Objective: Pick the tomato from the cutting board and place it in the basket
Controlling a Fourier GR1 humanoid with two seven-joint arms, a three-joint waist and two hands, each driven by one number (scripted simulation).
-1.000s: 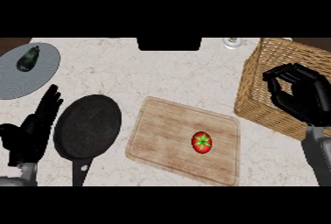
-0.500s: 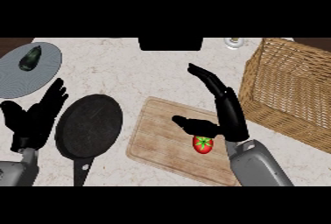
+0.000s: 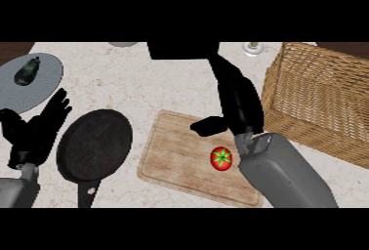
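My right hand (image 3: 241, 105) reaches over the cutting board (image 3: 173, 156), fingers straight and close together, thumb out. The tomato (image 3: 222, 158) sits on the board, untouched, well behind the fingertips, just below the thumb. Closing here, I'd likely grab air, or my wrist could nudge it rolling.

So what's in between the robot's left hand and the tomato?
Going from the left hand: the black frying pan, then a bare strip of the cutting board that holds the tomato. The head view shows it.
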